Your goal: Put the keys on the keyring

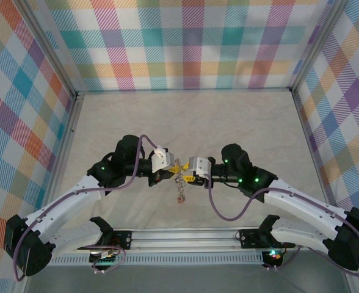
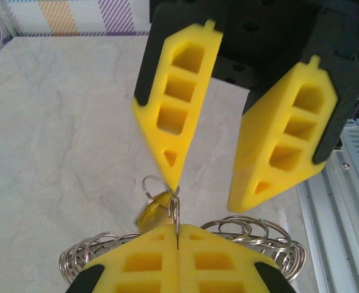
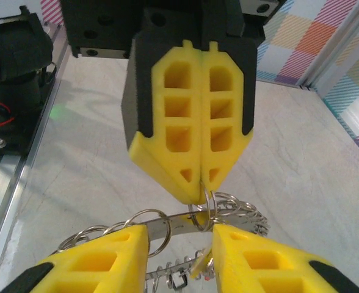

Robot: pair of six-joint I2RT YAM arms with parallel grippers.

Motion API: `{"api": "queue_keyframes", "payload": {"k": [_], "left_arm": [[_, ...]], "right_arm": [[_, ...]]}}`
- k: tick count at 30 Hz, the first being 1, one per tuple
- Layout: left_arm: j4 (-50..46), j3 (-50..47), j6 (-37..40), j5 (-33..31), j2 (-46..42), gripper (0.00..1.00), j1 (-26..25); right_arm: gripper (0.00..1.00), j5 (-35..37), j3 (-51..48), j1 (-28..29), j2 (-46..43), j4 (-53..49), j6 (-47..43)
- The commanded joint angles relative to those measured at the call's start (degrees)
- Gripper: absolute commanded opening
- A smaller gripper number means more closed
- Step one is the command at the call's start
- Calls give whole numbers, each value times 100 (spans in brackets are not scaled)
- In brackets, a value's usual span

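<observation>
The left tool (image 2: 176, 238), pads pressed together, pinches a wire loop of the keyring (image 3: 167, 224) and holds it above the worktop (image 1: 185, 116), with its fringe hanging toward 6 o'clock in the top view. The right tool (image 2: 207, 195), reaching in from 3 o'clock, stands partly parted and grips nothing, one fingertip just beside a yellow-tagged key (image 2: 152, 210). Threading appears to be the step in hand. The next move likely calls for a firm pinch on that key.
</observation>
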Motion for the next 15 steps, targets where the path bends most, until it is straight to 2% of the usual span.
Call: {"api": "queue_keyframes", "payload": {"k": [1,8,15], "left_arm": [[135,189,102,215,-18,0,-1],[191,222,87,260,15,0,-2],[214,259,61,313,-22,0,1]], "right_arm": [[35,-31,343,-27,-287,-527,-490],[42,-135,647,-27,-194,-959,-848],[42,-186,795,-30,264,-781,-790]]}}
